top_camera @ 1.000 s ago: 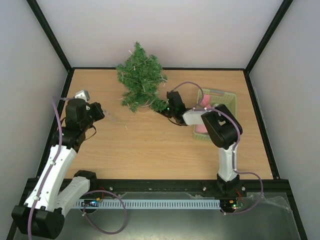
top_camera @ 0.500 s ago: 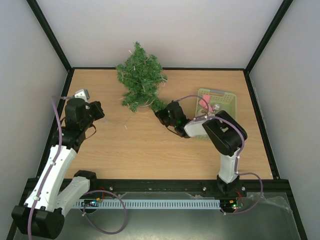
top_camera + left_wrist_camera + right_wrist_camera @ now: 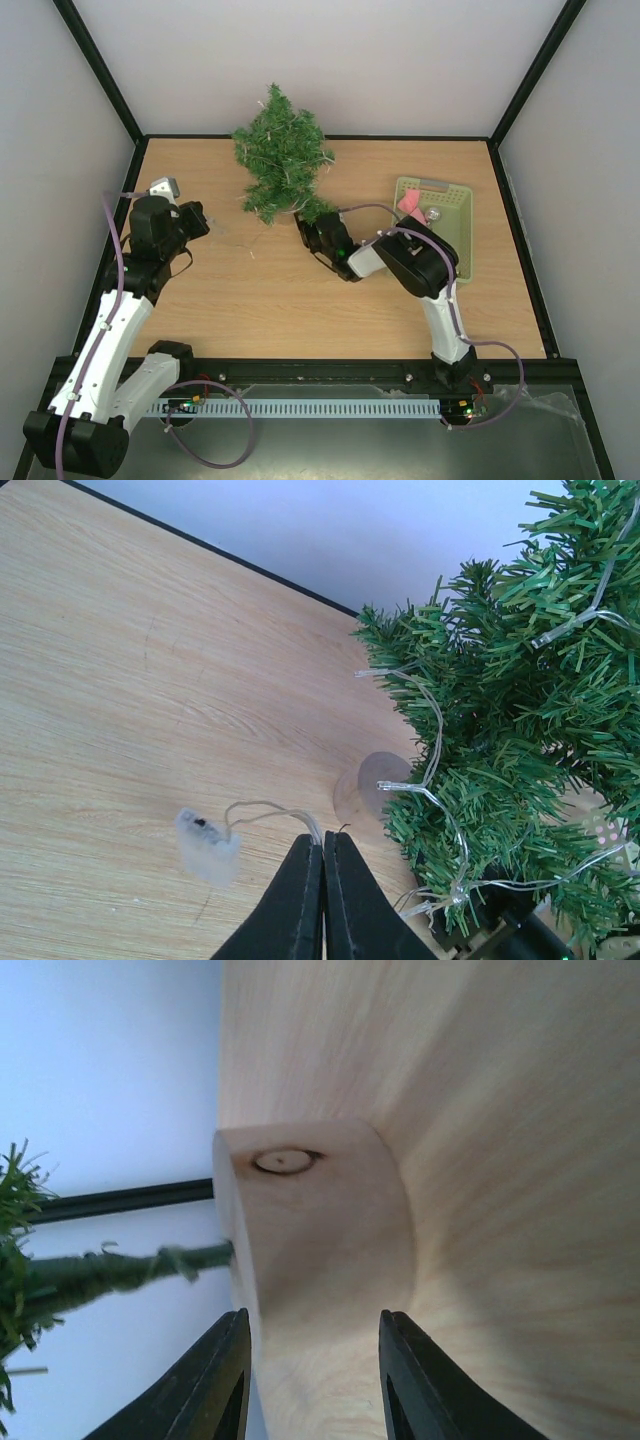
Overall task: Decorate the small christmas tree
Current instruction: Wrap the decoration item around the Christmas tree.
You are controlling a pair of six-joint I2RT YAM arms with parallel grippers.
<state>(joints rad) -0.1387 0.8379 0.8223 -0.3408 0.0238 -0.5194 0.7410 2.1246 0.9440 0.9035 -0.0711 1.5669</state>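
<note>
Evidently the small christmas tree (image 3: 280,150), upright at 12 o'clock on the tabletop (image 3: 250,300), is light and likely tippy; its needle branches look soft and springy and would give under a pinch, and the thin light string (image 3: 430,720) draped through them could snag; the stiff trunk (image 3: 120,1265) or the pale wooden base (image 3: 320,1220) seems the sounder hold. The right claw (image 3: 312,1320) lies low at the base's 4 o'clock, fingers spread wide, holding nothing. The left claw (image 3: 322,842), at the tree's 9 o'clock, has its fingers pressed together where the string's wire ends; whether it pinches that wire I cannot tell. Farther out at 3 o'clock, the green basket (image 3: 466,225) holds a pink piece (image 3: 410,206) and a small pale ball (image 3: 433,213).
</note>
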